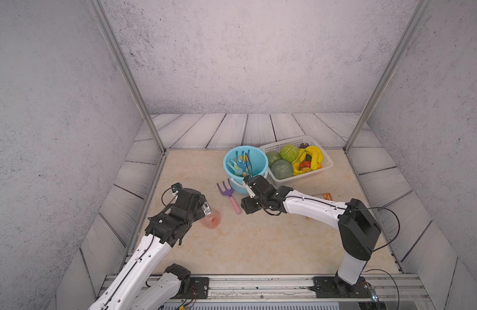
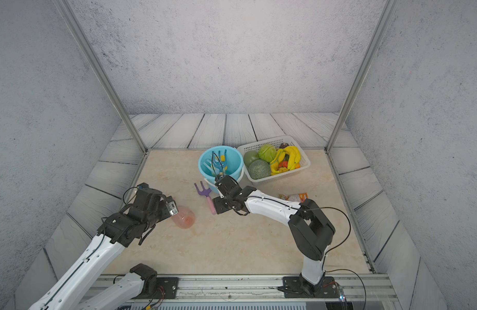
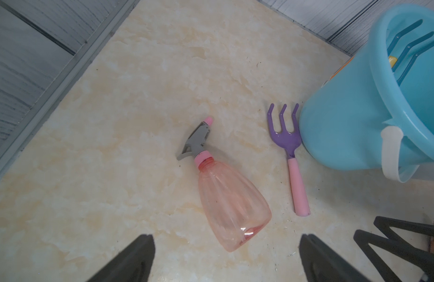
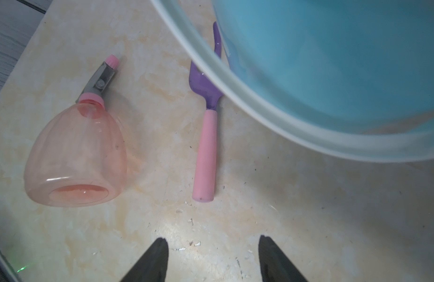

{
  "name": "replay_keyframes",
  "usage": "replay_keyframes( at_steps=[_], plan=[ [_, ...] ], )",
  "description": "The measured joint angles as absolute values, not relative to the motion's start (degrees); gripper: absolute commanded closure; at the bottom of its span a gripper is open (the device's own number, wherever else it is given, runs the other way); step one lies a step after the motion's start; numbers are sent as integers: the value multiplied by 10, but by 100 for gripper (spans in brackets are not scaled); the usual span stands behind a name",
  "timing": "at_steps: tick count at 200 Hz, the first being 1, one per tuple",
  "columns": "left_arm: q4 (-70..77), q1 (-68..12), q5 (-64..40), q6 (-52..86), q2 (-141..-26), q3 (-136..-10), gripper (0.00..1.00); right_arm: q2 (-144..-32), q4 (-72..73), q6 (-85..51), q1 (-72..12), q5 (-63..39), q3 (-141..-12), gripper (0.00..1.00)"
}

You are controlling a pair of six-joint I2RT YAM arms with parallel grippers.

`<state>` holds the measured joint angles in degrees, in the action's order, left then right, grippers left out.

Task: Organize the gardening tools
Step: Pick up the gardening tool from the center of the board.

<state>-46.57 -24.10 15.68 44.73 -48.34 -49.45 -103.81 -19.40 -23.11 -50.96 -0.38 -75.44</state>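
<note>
A translucent pink spray bottle [image 1: 213, 220] [image 2: 185, 218] [image 3: 233, 202] [image 4: 76, 156] lies on its side on the table. My left gripper [image 3: 227, 238] hovers over its base, jaws open wide and not touching it. The purple rake [image 1: 227, 190] [image 2: 204, 191] [image 3: 285, 139] [image 4: 207, 92] with a pink handle lies flat beside the blue bucket [image 1: 260, 163] [image 2: 236, 161] [image 3: 345, 127] [image 4: 333, 61]. Just short of the handle's end, my right gripper [image 4: 213, 239] is open and empty. In the bucket stand a teal fork [image 1: 243, 157], a light-blue fork [image 1: 233, 164] and something yellow.
A white basket [image 1: 327, 161] [image 2: 305, 161] of fruit and vegetables stands right of the bucket at the back. An orange packet [image 1: 325, 196] [image 2: 295, 197] lies behind my right forearm. Metal frame posts and plank walls edge the table.
</note>
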Motion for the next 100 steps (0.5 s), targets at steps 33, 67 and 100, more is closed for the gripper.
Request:
replay_keyframes(
  at_steps=[33, 67, 100],
  plan=[
    [-465, -227, 148, 449, -476, -492, 1, -1091, -170, -223, -528, 17, -777, 38],
    [-465, -215, 142, 449, -475, -492, 1, -1127, -156, -220, -539, 34, -792, 40],
    [-465, -208, 136, 448, -474, -492, 1, -1159, -151, -216, -540, 39, -814, 45]
  ],
)
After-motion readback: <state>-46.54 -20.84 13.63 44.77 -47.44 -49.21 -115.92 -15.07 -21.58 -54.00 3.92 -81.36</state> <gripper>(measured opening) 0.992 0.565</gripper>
